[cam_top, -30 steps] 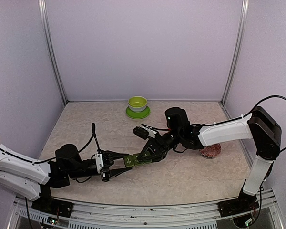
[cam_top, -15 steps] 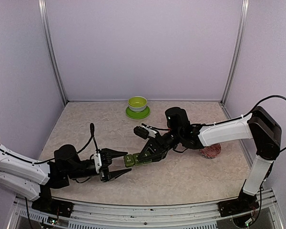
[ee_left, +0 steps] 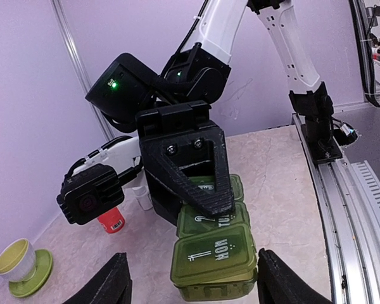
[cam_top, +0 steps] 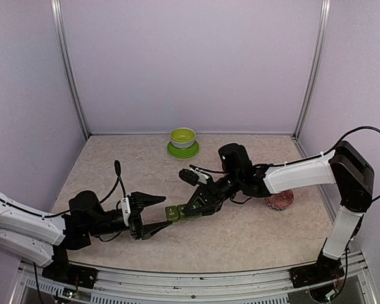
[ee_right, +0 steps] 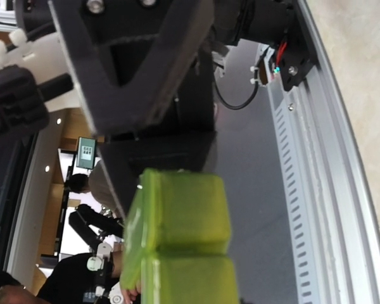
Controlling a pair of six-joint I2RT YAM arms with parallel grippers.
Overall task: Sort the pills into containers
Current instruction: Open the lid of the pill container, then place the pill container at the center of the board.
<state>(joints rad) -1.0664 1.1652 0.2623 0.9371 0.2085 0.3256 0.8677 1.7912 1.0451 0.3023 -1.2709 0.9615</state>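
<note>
The containers (ee_left: 215, 259) are smooth, semi-glossy green plastic.

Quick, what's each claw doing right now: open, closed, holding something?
Left gripper: open, holding nothing, straddling the end of the containers.
Right gripper: shut on the containers.
</note>
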